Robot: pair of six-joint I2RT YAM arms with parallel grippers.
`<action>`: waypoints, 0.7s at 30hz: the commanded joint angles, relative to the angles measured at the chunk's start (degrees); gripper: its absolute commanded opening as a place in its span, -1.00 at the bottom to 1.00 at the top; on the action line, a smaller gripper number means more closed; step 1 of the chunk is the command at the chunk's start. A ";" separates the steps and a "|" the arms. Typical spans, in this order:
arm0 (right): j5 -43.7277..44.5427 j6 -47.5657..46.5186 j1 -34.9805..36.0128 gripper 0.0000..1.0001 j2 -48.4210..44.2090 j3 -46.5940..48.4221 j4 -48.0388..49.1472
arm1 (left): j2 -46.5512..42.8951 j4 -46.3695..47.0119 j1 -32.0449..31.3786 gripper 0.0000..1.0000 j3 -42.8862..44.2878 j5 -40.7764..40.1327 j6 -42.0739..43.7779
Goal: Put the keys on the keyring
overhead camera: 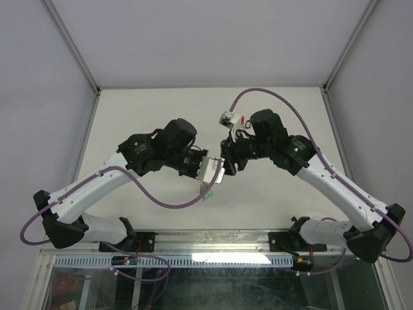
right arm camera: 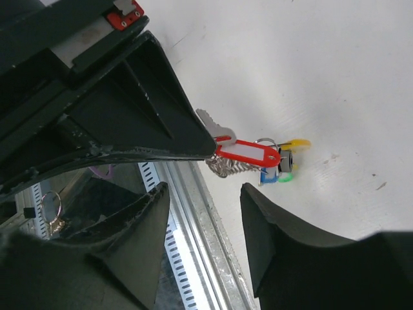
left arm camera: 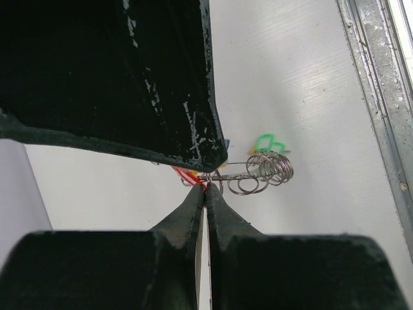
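Note:
My left gripper hangs over the middle of the table, shut on the red-tagged key. Below that key dangles the rest of the bunch. It holds the keyring's silvery coils and its yellow part. A blue tag and a green tag hang with them. My right gripper faces the left one from close by. It is open, with nothing between its fingers; one finger looms just above the left fingertips.
A metal rail runs along the table's near edge. Purple cables loop from both arms. Enclosure walls and posts bound the white table at the back and sides.

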 commanded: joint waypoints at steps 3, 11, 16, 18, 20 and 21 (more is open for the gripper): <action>-3.80 3.57 0.22 -0.02 -0.63 -1.84 6.72 | 0.56 -0.29 -0.17 -1.00 3.68 0.48 1.70; 5.84 4.50 0.13 -0.16 -3.77 -7.23 8.23 | 0.73 0.10 -0.14 -1.00 2.40 0.54 0.38; 7.98 4.25 0.13 -0.20 -12.27 -17.01 21.10 | -0.24 2.95 -0.09 -1.00 1.14 0.61 -1.00; 8.04 2.91 0.15 -0.21 -16.64 -23.47 29.56 | -0.34 3.60 -0.17 -1.00 0.83 0.74 -1.43; 6.30 1.12 0.21 -0.27 -21.01 -31.56 40.12 | -0.20 4.09 -0.09 -1.00 0.85 0.53 -2.34; 4.99 -0.49 0.22 -0.30 -22.97 -35.15 45.41 | -0.19 4.16 -0.13 -1.00 0.94 0.34 -2.56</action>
